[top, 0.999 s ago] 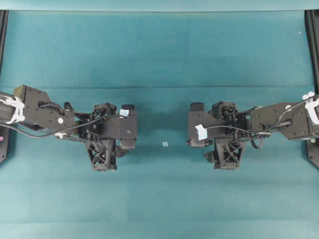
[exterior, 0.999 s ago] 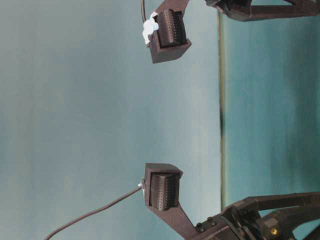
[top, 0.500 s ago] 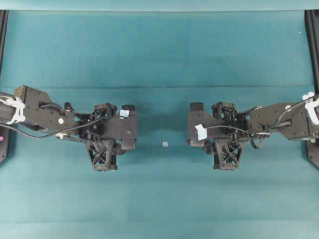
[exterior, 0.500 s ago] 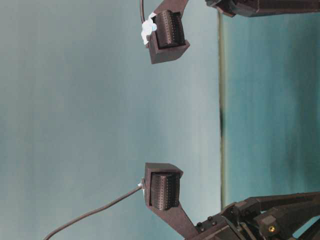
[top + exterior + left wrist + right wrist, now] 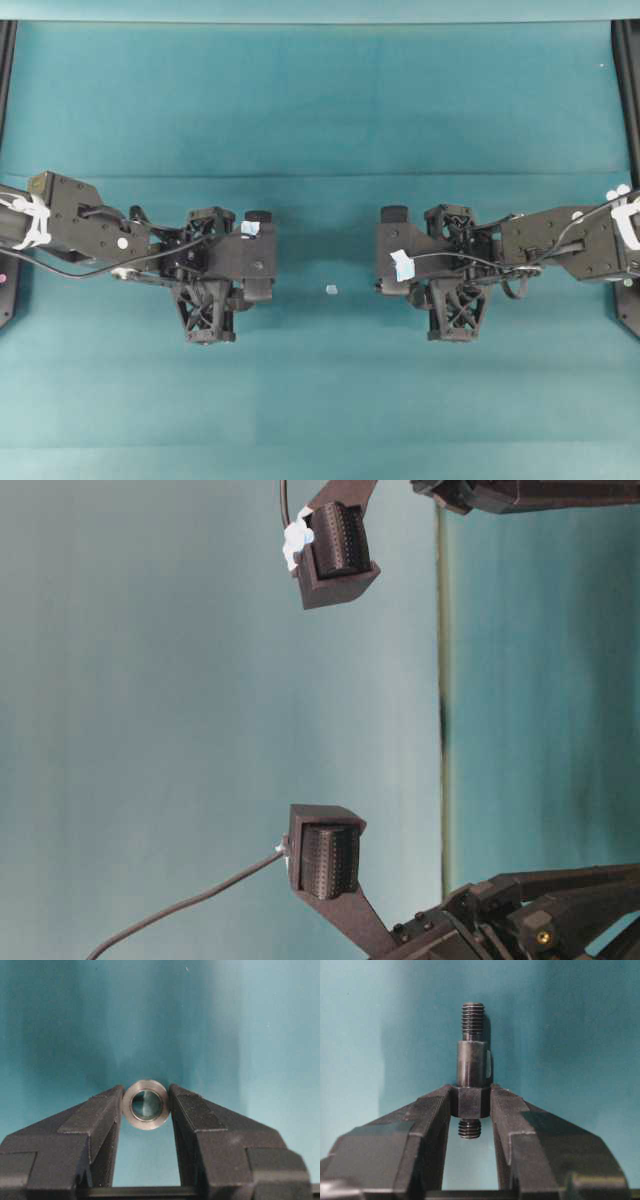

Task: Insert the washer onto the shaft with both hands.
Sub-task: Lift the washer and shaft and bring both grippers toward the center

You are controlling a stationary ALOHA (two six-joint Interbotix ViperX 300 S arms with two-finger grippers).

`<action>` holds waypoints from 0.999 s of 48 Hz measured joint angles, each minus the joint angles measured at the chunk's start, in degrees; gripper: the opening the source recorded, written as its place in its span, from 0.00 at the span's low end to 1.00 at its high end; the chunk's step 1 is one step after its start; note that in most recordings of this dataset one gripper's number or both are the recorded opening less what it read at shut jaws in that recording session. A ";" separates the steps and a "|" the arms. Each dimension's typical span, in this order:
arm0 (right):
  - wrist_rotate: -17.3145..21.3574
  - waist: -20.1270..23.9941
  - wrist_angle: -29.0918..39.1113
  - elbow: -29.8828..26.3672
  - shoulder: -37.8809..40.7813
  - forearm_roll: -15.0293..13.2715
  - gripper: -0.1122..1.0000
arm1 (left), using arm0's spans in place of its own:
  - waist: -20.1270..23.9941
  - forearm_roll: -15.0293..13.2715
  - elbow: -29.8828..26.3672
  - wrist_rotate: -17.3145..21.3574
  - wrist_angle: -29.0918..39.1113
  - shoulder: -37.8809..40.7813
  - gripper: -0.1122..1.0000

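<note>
We see the left gripper [image 5: 146,1105] clamped on the washer [image 5: 146,1104]: the ring sits pinched between the two fingertips [image 5: 107,1110], bore facing the wrist camera, still down at the teal surface [image 5: 240,1035].

We see the right gripper [image 5: 470,1102] clamped on the shaft [image 5: 471,1067]. Fingers [image 5: 507,1110] grip the wider collar; the smooth body and one threaded end stick out past the fingertips, and a short threaded stub shows behind the collar, between the fingers.

In the overhead view the left gripper [image 5: 258,252] and right gripper [image 5: 392,250] face each other across the middle of the surface [image 5: 320,100], well apart, roughly level with each other. Washer and shaft are too small to pick out from there. A tiny pale fleck [image 5: 331,289] lies on the surface between the two grippers, touching neither.

The table-level view is rotated. It shows two ribbed black wrist cameras, one near the top [image 5: 338,542] and one lower down [image 5: 326,860], apart with only blurred teal between them. We cannot tell the held parts from that angle.
</note>
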 measured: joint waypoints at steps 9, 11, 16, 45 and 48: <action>0.00 -1.14 -0.09 0.26 -1.32 -0.26 0.10 | 0.00 0.09 0.00 -0.09 -0.09 -0.53 0.43; 0.00 -1.49 -0.53 0.44 -1.93 -0.35 0.10 | 0.09 0.09 0.00 -0.09 -0.44 -0.70 0.43; -0.09 -1.76 -3.08 1.41 -3.69 -0.35 0.10 | 0.09 0.09 0.62 -0.18 -2.55 -2.11 0.43; 5.98 -1.76 -26.28 9.93 -10.28 1.23 0.10 | 0.79 0.09 4.75 -0.44 -15.82 -11.07 0.43; 5.98 -1.76 -27.77 9.93 -10.28 1.23 0.10 | 0.79 0.09 4.66 -0.44 -17.58 -11.60 0.43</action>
